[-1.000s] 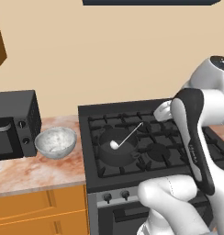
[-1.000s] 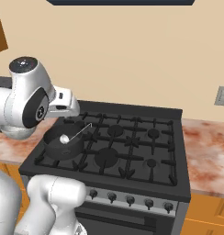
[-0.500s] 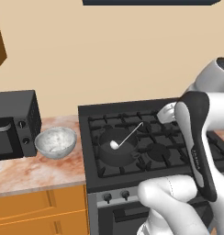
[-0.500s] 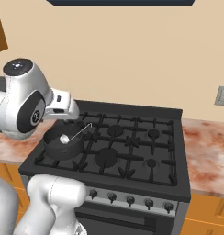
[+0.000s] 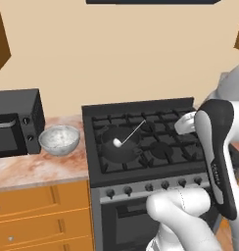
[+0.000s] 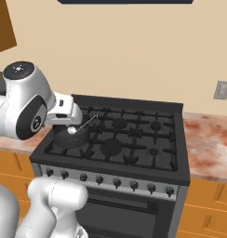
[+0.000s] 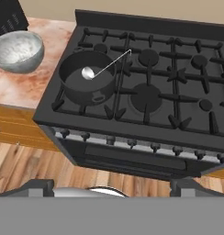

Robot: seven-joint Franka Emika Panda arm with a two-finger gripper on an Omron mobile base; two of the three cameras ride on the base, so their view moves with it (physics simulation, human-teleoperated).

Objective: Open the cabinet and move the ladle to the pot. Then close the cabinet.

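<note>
The ladle (image 7: 88, 72) lies in the pot (image 7: 86, 82) on the stove (image 7: 146, 98), bowl down, handle leaning on the rim. The claw (image 7: 112, 186) hangs back, spread and empty, apparently freed for closing the cabinet

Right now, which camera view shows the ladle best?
The hand view: the ladle is seen from above, bowl inside the pot, handle over the rim. The left base view shows it smaller, and in the right base view the arm hides part of the pot.
</note>
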